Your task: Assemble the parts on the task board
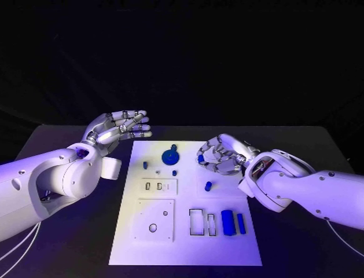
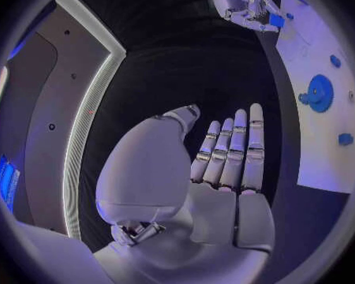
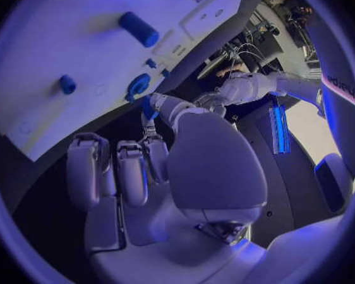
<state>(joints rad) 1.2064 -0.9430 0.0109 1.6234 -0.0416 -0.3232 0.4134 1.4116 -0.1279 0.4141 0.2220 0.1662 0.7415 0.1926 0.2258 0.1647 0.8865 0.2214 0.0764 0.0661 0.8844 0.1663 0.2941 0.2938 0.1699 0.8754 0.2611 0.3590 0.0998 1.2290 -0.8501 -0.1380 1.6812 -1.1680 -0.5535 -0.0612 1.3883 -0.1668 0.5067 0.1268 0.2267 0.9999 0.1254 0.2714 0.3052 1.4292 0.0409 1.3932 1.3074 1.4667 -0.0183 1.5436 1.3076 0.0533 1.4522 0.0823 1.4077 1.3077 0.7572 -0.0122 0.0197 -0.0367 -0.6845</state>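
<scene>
Blue parts [image 1: 228, 222] lie on the white board [image 1: 187, 246]; the left hand [image 1: 119, 128] hovers spread and empty, while the right hand [image 1: 221, 155] pinches a blue piece [image 1: 201, 158].

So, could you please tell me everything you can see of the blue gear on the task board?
The blue gear is a flat, round, plastic-looking disc with a toothed rim and a raised hub, seen in the left wrist view. A smaller blue knob adjoins its edge. It lies flat near the far end of the white task board, between the two hands. Neither hand touches it.
</scene>
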